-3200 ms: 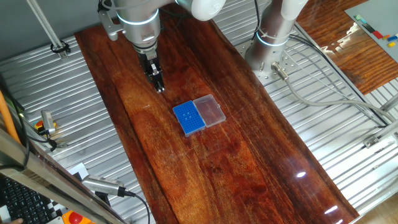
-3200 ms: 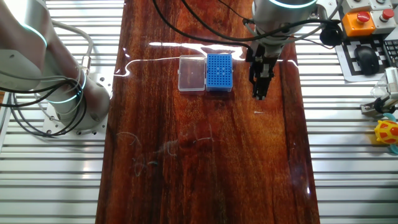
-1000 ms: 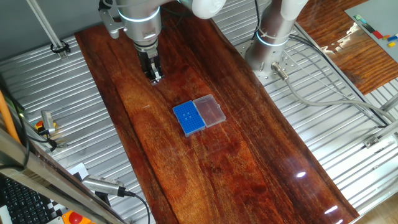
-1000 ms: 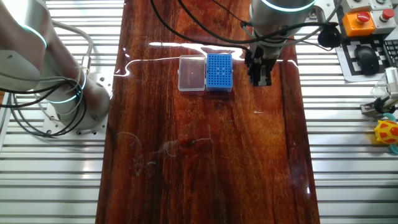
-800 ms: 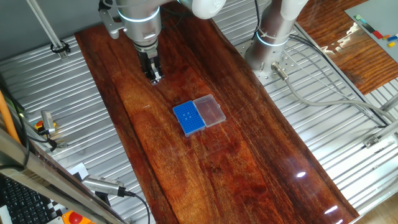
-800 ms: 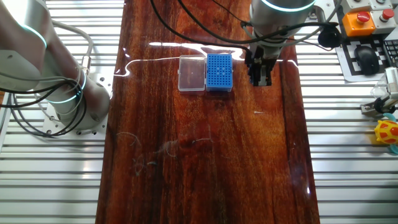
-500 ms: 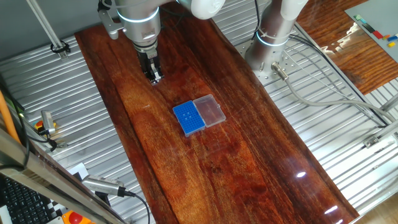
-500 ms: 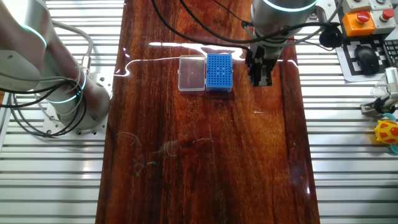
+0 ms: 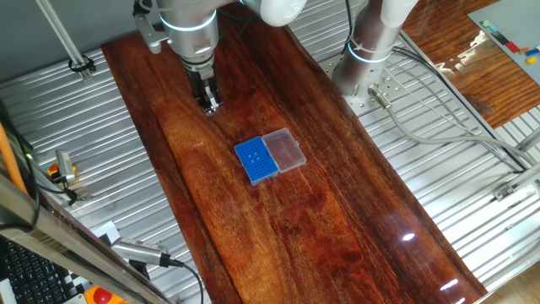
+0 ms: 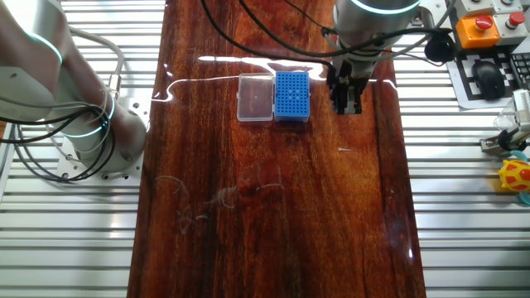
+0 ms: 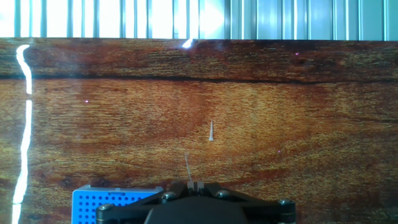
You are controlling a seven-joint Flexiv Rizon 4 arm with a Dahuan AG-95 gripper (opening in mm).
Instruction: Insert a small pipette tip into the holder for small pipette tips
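Wooden worktop (image 10: 273, 232) carries the holder (image 10: 291, 96); the tool (image 10: 346, 108), closed but empty, should align vertically before descending.

**Tip on the board, rack beside its lid**

The blue rack (image 9: 256, 160) lies flat on the wooden board, its long side touching the open clear lid. Its top is a grid of tiny holes with a few pale dots. A small pale tip (image 11: 211, 131) lies loose on the wood, apart from the rack, its point away from the camera.
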